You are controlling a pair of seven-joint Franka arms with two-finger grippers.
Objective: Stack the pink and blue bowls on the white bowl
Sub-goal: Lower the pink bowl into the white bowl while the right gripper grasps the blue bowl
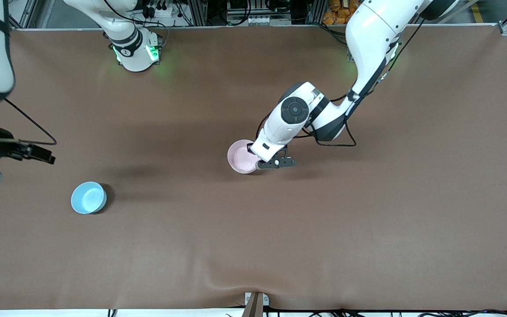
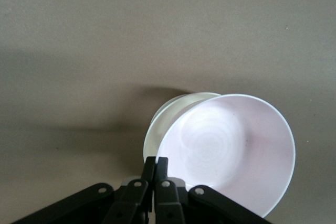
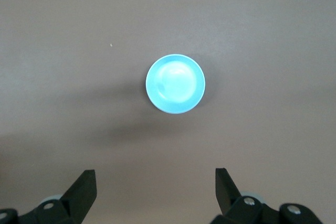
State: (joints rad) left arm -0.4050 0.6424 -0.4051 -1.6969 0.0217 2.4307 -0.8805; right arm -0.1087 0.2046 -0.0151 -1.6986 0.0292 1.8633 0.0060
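Observation:
My left gripper point(image 1: 259, 162) is shut on the rim of the pale pink bowl point(image 1: 241, 157) near the middle of the table. In the left wrist view my left gripper point(image 2: 156, 163) holds the pink bowl point(image 2: 231, 150) tilted over the white bowl point(image 2: 161, 120). Only an arc of the white bowl's rim shows past it. The white bowl is hidden in the front view. The sky blue bowl point(image 1: 88, 197) stands alone toward the right arm's end. My right gripper point(image 3: 155, 174) is open and empty, high over the table beside the blue bowl point(image 3: 175, 83).
The brown table mat point(image 1: 324, 229) carries only the bowls. A small bracket point(image 1: 255, 301) sits at the table edge nearest the front camera. The right arm's wrist and cable point(image 1: 24, 149) hang at that arm's end of the table.

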